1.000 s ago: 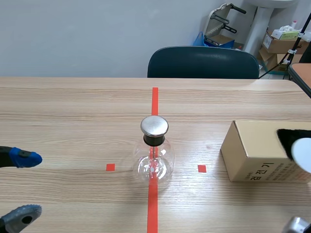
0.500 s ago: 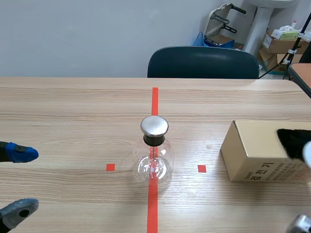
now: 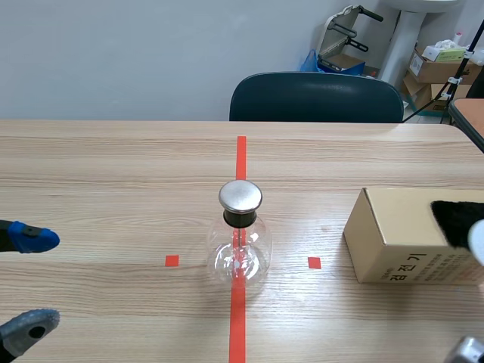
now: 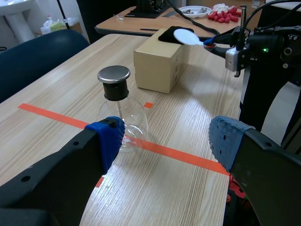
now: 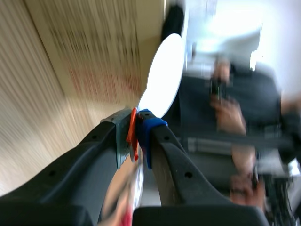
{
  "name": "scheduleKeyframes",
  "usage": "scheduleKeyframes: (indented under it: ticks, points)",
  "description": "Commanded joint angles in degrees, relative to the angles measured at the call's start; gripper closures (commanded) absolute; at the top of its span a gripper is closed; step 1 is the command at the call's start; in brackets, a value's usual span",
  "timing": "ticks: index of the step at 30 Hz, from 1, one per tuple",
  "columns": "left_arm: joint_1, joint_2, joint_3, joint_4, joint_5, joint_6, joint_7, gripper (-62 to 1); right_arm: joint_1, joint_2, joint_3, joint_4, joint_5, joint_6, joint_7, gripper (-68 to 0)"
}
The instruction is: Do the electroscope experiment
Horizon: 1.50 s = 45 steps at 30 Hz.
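The electroscope (image 3: pixel 240 242), a round glass flask with a black neck and a flat metal cap, stands on the red centre line. My left gripper (image 3: pixel 30 282) is open at the near left, well apart from the flask; in the left wrist view the electroscope (image 4: pixel 117 110) stands ahead of my left gripper (image 4: pixel 164 146). My right gripper (image 5: pixel 136 132) is shut on the orange handle of a white oval paddle (image 5: pixel 162 75). That paddle (image 3: pixel 476 240) shows at the far right edge, above the cardboard box.
A cardboard box (image 3: pixel 408 234) lies right of the flask with a black cloth (image 3: pixel 454 219) on top. A dark chair (image 3: pixel 316 97) stands behind the far table edge. Bare wood lies between the flask and each arm.
My left gripper has drawn back a little to the left. The white paddle has shifted right, toward the picture's edge. Flask and box have not moved.
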Motion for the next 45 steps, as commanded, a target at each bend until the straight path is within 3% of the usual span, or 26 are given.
scheduleKeyframes:
  ticks: [1, 3, 8, 10, 12, 15, 17, 19, 22, 24, 26, 30, 33, 38, 39, 41, 45]
  points:
    - [0.15, 0.13, -0.70, 0.66, -0.81, -0.09, -1.09, -40.7, -0.17, 0.20, 0.20, 0.22, 0.35, -2.86, -3.17, -0.8]
    - [0.15, 0.13, -0.70, 0.66, -0.81, -0.09, -1.09, -40.7, -0.15, 0.24, 0.20, 0.22, 0.26, -2.86, -3.21, -0.8]
    - [0.15, 0.13, -0.70, 0.66, -0.81, -0.09, -1.09, -40.7, -0.13, 0.20, -0.09, 0.22, 0.09, -2.86, 11.98, -0.8]
    - [0.15, 0.13, -0.70, 0.66, -0.81, -0.09, -1.09, -40.7, -0.15, 0.17, -0.39, 0.22, 0.11, -2.86, 13.75, -0.8]
    - [0.15, 0.13, -0.70, 0.66, -0.81, -0.09, -1.09, -40.7, -0.17, -0.09, -0.37, 0.22, 0.15, -2.86, 10.25, -0.8]
    - [0.15, 0.13, -0.70, 0.66, -0.81, -0.09, -1.09, -40.7, -0.20, -0.46, -0.33, 0.22, 0.37, -2.86, -0.59, -0.8]
    - [0.15, 0.13, -0.70, 0.66, -0.81, -0.09, -1.07, -40.7, -0.17, -0.39, -0.33, 0.22, 0.33, -2.86, -3.45, -0.8]
    - [0.15, 0.13, -0.70, 0.66, -0.81, -0.09, -1.05, -40.7, -0.15, -0.24, -0.35, 0.22, -0.11, -2.86, -1.03, -0.8]
    - [0.15, 0.13, -0.70, 0.66, -0.81, -0.09, -1.05, -40.7, -0.15, -0.26, -0.46, 0.22, -0.35, -2.86, 8.76, -0.8]
    - [0.15, 0.13, -0.70, 0.66, -0.81, -0.09, -1.05, -40.7, -0.15, -0.26, -0.76, 0.22, -0.33, -2.86, 12.02, -0.8]
    - [0.15, 0.13, -0.70, 0.66, -0.81, -0.09, -1.05, -40.7, -0.20, -0.44, -0.72, 0.22, -0.31, -2.86, 10.38, -0.8]
    - [0.15, 0.11, -0.70, 0.66, -0.81, -0.09, -1.05, -40.7, -0.33, -0.59, -0.70, 0.20, -0.42, -2.86, -1.95, -0.8]
    - [0.15, 0.11, -0.70, 0.66, -0.81, -0.09, -1.05, -40.7, -0.28, -0.55, -0.66, 0.22, -1.53, -2.86, -3.98, -0.8]
    - [0.15, 0.11, -0.74, 0.66, -0.79, -0.09, -1.05, -40.7, -0.15, -0.57, -0.72, 0.22, -1.64, -2.86, 10.84, -0.8]
    - [0.15, 0.11, -0.74, 0.66, -0.79, -0.09, -1.05, -40.7, -0.17, -0.59, -0.72, 0.22, -1.60, -2.86, 11.89, -0.8]
    - [0.15, 0.11, -0.74, 0.66, -0.79, -0.09, -1.05, -40.7, -0.31, -0.61, -0.70, 0.22, -1.42, -2.86, 9.64, -0.8]
    - [0.15, 0.11, -0.74, 0.66, -0.81, -0.09, -1.05, -40.7, -0.33, -0.87, -0.59, 0.20, -1.20, -2.86, -4.48, -0.8]
